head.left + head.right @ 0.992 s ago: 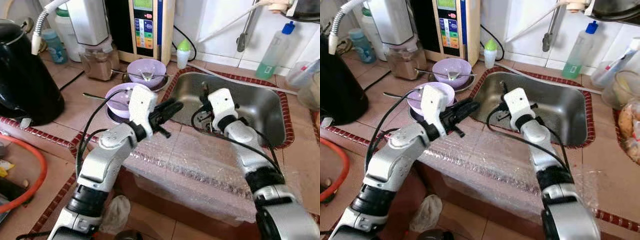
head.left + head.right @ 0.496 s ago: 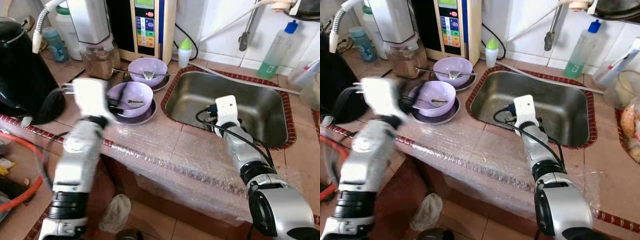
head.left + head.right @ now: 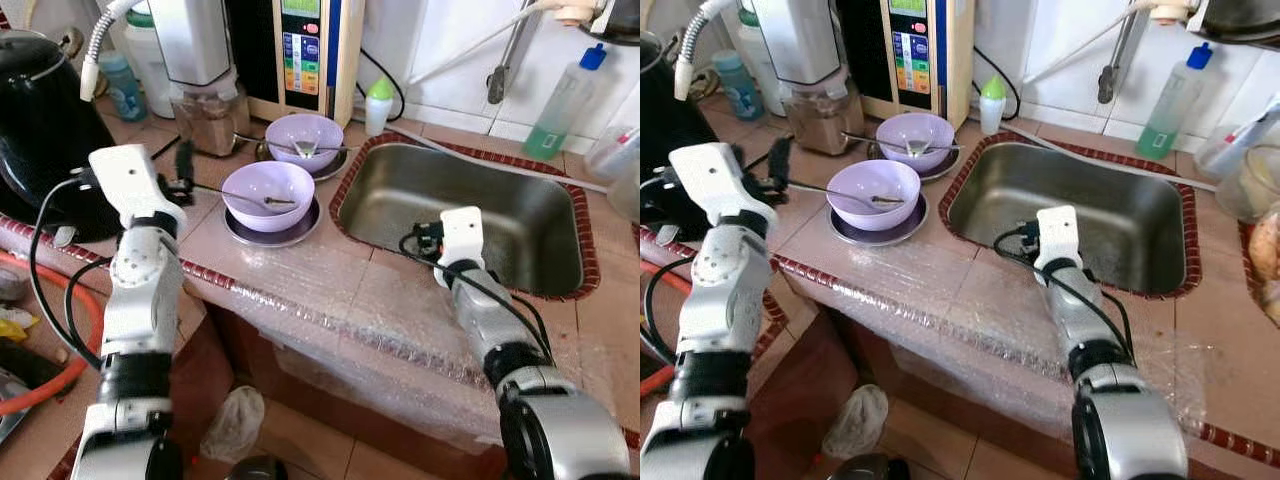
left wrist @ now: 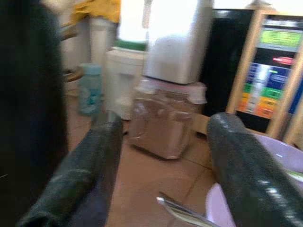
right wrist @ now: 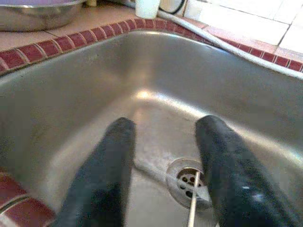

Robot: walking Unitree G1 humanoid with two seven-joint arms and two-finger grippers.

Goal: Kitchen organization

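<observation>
A purple bowl (image 3: 267, 188) with a spoon (image 3: 213, 188) in it stands on a grey plate (image 3: 300, 229) on the tiled counter. A second purple bowl (image 3: 304, 134), also holding a spoon, sits behind it. My left gripper (image 3: 184, 163) hovers just left of the near bowl, open and holding nothing; its wrist view has the spoon handle (image 4: 179, 211) low between the fingers (image 4: 90, 161). My right gripper (image 5: 165, 125) is open over the steel sink (image 3: 400, 190), above the drain (image 5: 188, 182), by the sink's near wall.
A black kettle (image 3: 45, 130) stands at the far left, with a blender jar (image 3: 205, 120) and a water purifier (image 3: 310, 50) behind the bowls. A green soap bottle (image 3: 563, 100) stands by the tap. Bubble wrap (image 3: 400, 320) covers the counter's front edge.
My left arm has swung from the sink's left edge over to the left of the near bowl. My right gripper has drawn back towards the sink's near wall.
</observation>
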